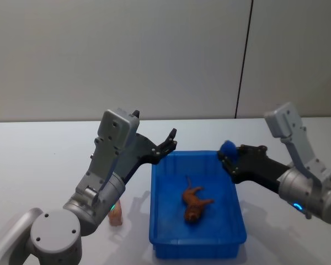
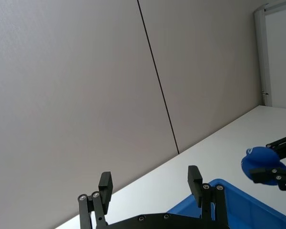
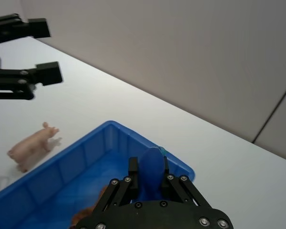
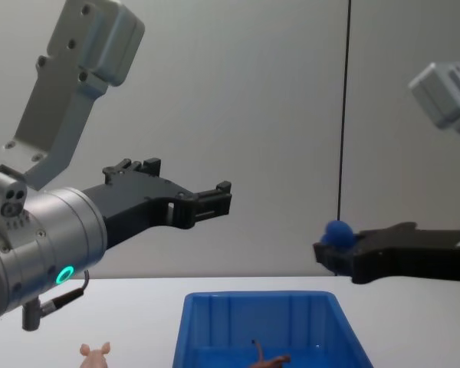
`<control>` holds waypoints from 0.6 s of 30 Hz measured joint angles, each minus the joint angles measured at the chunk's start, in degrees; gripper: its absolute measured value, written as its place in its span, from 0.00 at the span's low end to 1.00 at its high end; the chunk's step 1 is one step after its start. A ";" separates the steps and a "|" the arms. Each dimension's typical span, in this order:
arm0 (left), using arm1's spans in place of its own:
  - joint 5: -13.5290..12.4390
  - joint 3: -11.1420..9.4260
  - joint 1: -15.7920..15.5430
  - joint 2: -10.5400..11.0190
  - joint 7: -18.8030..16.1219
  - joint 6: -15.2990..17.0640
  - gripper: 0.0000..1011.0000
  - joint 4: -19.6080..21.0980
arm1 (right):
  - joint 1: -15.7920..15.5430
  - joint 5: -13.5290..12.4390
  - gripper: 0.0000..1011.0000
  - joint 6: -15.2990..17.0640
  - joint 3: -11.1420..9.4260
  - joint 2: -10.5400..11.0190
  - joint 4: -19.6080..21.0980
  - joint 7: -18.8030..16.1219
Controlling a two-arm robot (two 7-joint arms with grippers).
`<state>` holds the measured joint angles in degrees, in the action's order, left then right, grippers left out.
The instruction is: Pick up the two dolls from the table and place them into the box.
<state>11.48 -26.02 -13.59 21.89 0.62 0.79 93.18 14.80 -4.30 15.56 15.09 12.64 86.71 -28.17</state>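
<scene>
Hovering open near the blue plastic box (image 1: pixel 198 249), your left claw (image 1: pixel 170 141) points away from the pale pink toy doll (image 1: pixel 116 216) on the white table (image 1: pixel 44 154); brown-orange doll (image 1: pixel 194 204) sits inside, right claw (image 1: pixel 227 154) pinches a blue blob (image 1: pixel 228 148)

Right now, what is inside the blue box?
The brown-orange doll lies on the box floor. The right gripper, shut on a blue object, covers its far right corner. The pink doll is outside, on the table.
</scene>
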 joint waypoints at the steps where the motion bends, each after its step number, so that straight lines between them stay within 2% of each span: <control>1: 0.00 0.00 0.00 0.00 0.00 0.00 0.99 0.00 | 0.46 -0.14 0.22 0.49 0.18 -0.20 -0.15 -0.98; 8: 0.00 0.00 0.00 0.00 0.00 0.00 0.99 0.00 | 1.95 -0.63 0.19 3.52 0.82 -0.81 -0.95 -4.72; 18: 0.00 0.00 0.00 0.00 0.00 0.00 0.99 0.00 | 3.84 -0.77 0.18 10.23 1.89 -1.47 -2.96 -9.71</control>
<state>11.48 -26.03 -13.59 21.89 0.63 0.80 93.18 18.64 -5.08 25.79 16.98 11.17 83.75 -37.87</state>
